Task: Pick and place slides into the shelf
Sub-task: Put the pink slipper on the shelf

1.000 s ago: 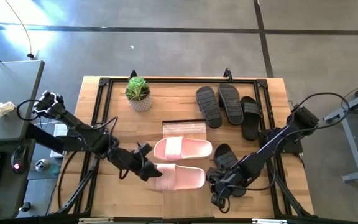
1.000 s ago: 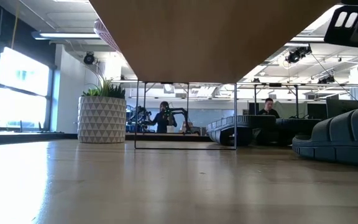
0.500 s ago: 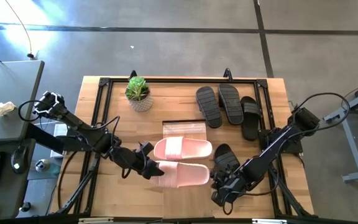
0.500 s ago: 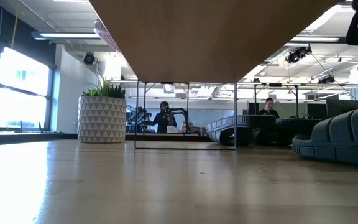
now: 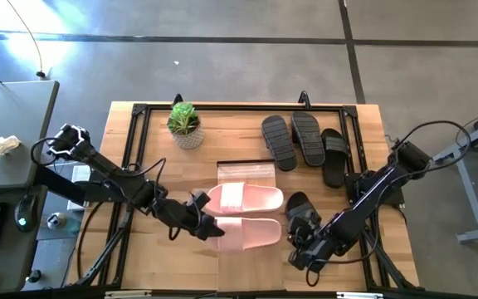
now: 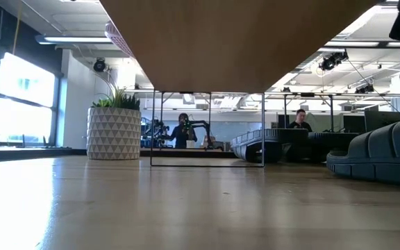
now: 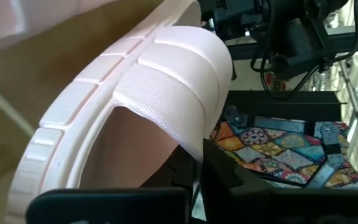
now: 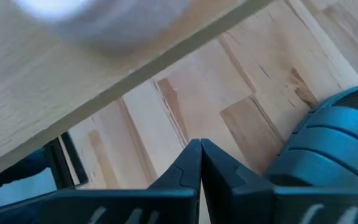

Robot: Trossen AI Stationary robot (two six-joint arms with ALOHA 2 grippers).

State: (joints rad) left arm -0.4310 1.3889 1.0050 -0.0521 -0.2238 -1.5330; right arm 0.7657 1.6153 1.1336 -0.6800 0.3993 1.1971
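2 pink slides (image 5: 244, 199) on shelf (image 5: 247, 171), 4 black slides (image 5: 305, 137) left on bench (image 5: 148, 158); left jaw clenched on a pink slide, right jaw clenched empty.

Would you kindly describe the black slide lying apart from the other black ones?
Start at the light-wood shelf holding two pink slides. Just to its right lies one black slide, beside the right gripper. The other three black slides cluster at the table's far edge.

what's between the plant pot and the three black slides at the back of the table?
Nothing. In the high view the stretch between the plant pot and the nearest of the three black slides is bare tabletop, crossed only by a black frame bar.
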